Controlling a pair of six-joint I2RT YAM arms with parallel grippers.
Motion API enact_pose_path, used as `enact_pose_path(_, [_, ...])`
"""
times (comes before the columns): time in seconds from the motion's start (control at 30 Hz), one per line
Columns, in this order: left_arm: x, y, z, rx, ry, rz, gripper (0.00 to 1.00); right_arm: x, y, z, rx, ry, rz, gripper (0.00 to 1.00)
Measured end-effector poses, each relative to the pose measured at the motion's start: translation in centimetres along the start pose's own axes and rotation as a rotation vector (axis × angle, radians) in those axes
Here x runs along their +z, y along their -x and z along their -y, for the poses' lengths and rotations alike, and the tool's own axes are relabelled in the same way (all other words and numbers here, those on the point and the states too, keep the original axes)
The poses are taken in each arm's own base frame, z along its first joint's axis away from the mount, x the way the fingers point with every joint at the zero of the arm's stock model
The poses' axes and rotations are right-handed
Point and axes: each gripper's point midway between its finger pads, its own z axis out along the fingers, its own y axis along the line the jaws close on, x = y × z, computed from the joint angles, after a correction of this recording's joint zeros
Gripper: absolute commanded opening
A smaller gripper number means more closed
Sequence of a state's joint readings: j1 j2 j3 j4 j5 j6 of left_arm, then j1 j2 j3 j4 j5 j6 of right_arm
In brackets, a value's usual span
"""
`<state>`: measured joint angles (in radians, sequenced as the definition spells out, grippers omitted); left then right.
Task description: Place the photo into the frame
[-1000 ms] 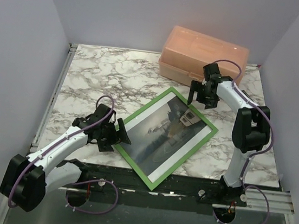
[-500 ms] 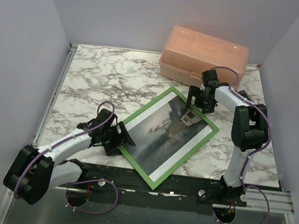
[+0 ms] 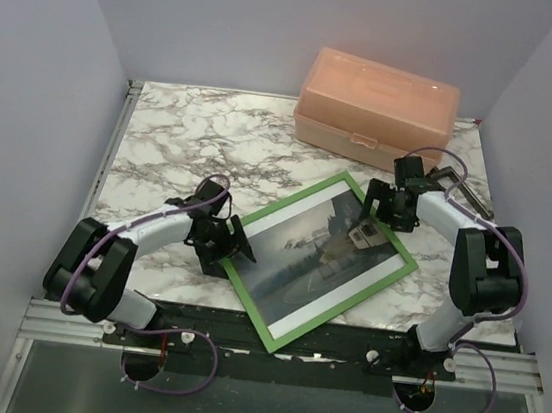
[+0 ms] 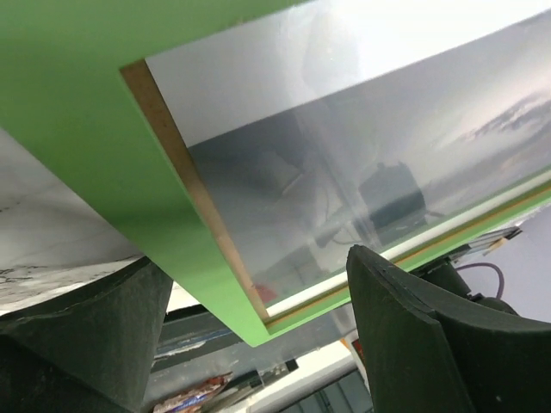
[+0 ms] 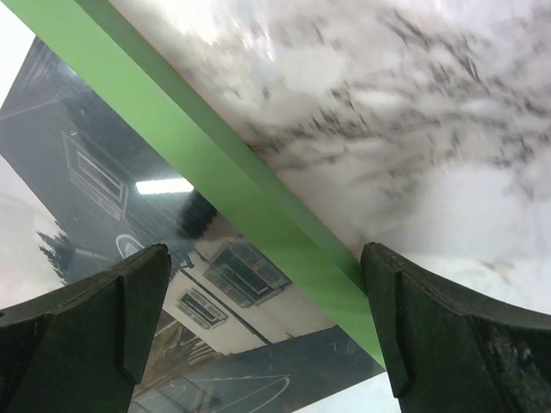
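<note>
Two robot arms bracket a green frame (image 3: pixel 303 205) lying askew on the marble-patterned desk (image 3: pixel 193 146), towards its near edge and right of centre. The photo (image 3: pixel 325 258), a grey scene with a pale building, shows face up inside the green border, so the print appears to be seated already.

The left gripper (image 3: pixel 228 251) sits low at the frame's left corner. Its jaws are spread with that corner between them, and both fingers are pressing on it. The stance suggests it is there to brace or nudge the frame rather than carry it.

The right gripper (image 3: pixel 377 207) hovers over the frame's far right rail. Its jaws are spread wide astride the green strip, marble on one side and the picture on the other, holding nothing. Working from opposite ends would likely stop the light frame skating across the smooth surface.

A peach plastic box (image 3: pixel 377 106) stands closed near the desk's far right corner, just behind the frame's far corner. Whether a backing is fitted underneath cannot be told.
</note>
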<state>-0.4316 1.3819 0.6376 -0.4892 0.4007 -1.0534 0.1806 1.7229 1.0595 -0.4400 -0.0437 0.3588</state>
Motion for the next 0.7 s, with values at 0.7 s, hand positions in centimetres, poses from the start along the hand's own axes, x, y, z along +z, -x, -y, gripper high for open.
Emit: enact_pose_path(0.7, [1.1,10.1,4.7,0.168,0.173,0.094,0.80,-3.4,-8.0,3.6,0.090,-0.105,-0.122,1.00])
